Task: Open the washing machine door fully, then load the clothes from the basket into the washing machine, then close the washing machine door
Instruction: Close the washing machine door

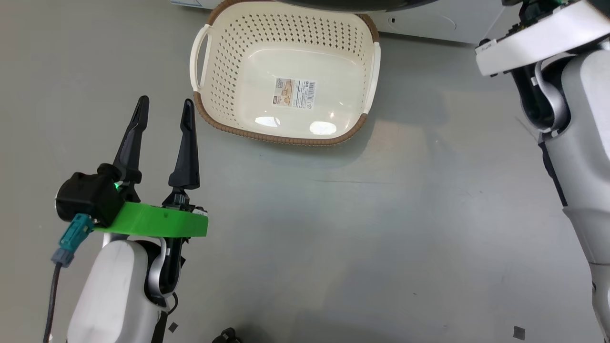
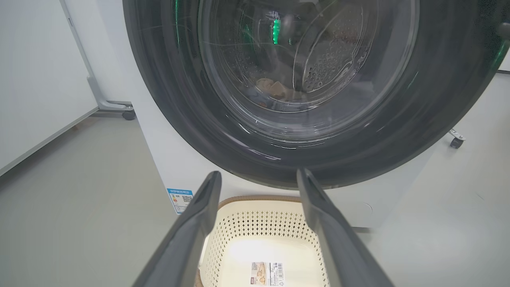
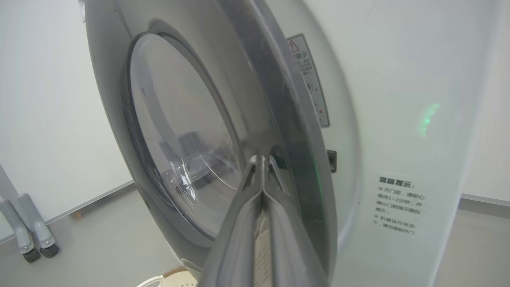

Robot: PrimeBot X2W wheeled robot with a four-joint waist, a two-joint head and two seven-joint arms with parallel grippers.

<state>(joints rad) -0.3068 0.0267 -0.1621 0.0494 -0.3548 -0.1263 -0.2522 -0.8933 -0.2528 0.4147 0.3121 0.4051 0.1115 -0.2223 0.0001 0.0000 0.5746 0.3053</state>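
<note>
Left fingers (image 1: 186, 152): spread wide and holding nothing. They are held level, well above the floor (image 1: 333, 238) and the basket and pointing at the washer. I judge them parked there because their part of the loading is done.
Basket (image 1: 286, 33): on the floor right in front of the washer, with its far rim under the door. It is empty and the barcode sticker on its bottom is bare, so nothing is left to lift out.
Clothes (image 2: 273, 88): a small pale heap low in the drum, seen through the door glass in the left wrist view. The load looks finished.
Door (image 2: 167, 99): swung nearly over the opening, its black ring and glass bowl facing the left fingers. In the right wrist view its latch side stands a little off the white front, and the latch slot there is uncovered, so it is not yet latched. Its outline is blurred.
Washer (image 2: 175, 171): the white front rises behind the basket, with a blue label low on its left corner.
Right fingers (image 3: 239, 223): pressed flat together with nothing between them. Their tips are at the door's outer rim on the latch side. Closed like this they make one stiff prod, which suits pushing better than gripping.
Step, as I judge it: the closing push. What remains is pressing the rim home until the latch catches.
</note>
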